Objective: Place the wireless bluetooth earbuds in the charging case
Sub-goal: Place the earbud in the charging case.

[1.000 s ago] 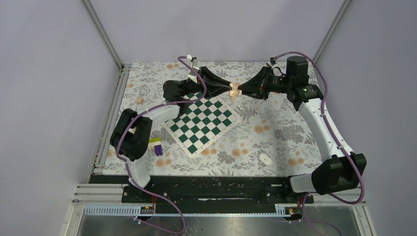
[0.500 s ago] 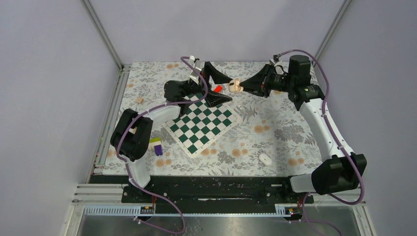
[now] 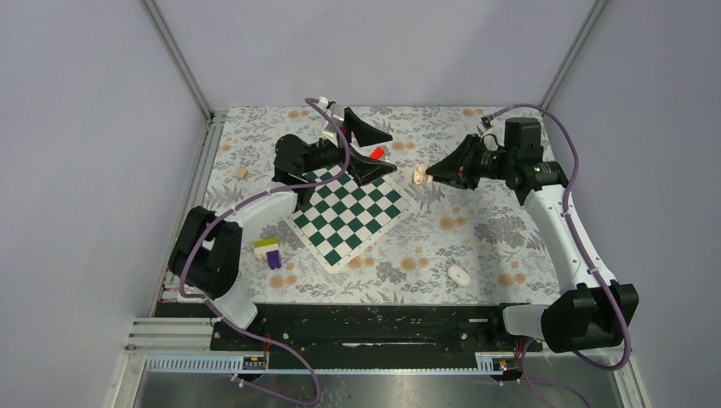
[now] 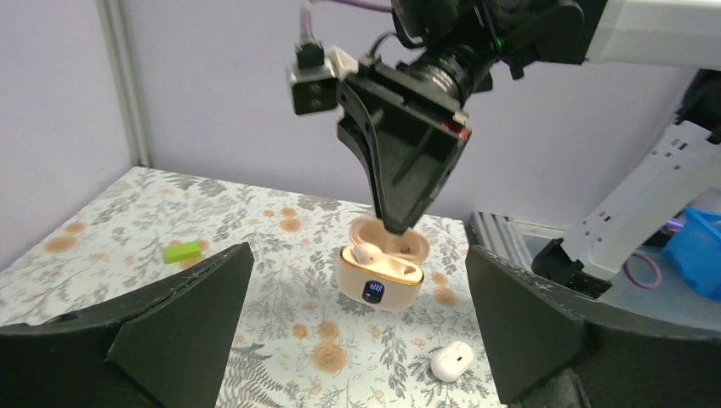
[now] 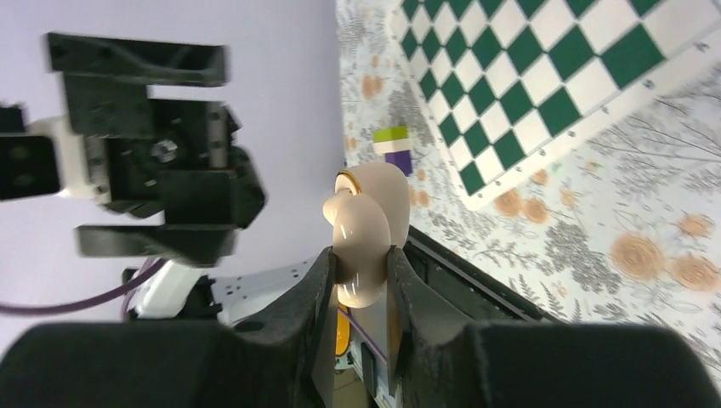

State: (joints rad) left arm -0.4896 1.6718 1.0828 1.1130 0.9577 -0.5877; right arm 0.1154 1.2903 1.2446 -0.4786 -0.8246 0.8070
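Clock read on the top view, 12 at the far wall.

Left claw (image 3: 388, 152), 12 o'clock, just past the far corner of the chessboard (image 3: 349, 212). A second ago its tips met the right claw's at the case. Half a second ago it had let go. Now it stands spread wide with nothing in it, and there is a clear gap to the case at its 3 o'clock.

Case (image 4: 381, 279), 2 o'clock, off the board. It has shifted toward 4 o'clock from the meeting point, carried by the right claw (image 5: 360, 255). That claw is closed tight on it, seemingly by the raised lid, with the body hanging below. In the left wrist view one well holds what looks like a seated earbud (image 4: 366, 252); the other well looks empty.

White mouse-like thing, 5 o'clock near the front edge, well apart from both claws. It has not moved over the second.

Our reading: the joint work at the case is over, with one earbud likely in and one left to fetch. The left claw is free.

Writing: a small dark screen (image 4: 374, 291) on the case front shows bluish marks, too small to read. We find no brand or label legible anywhere else.
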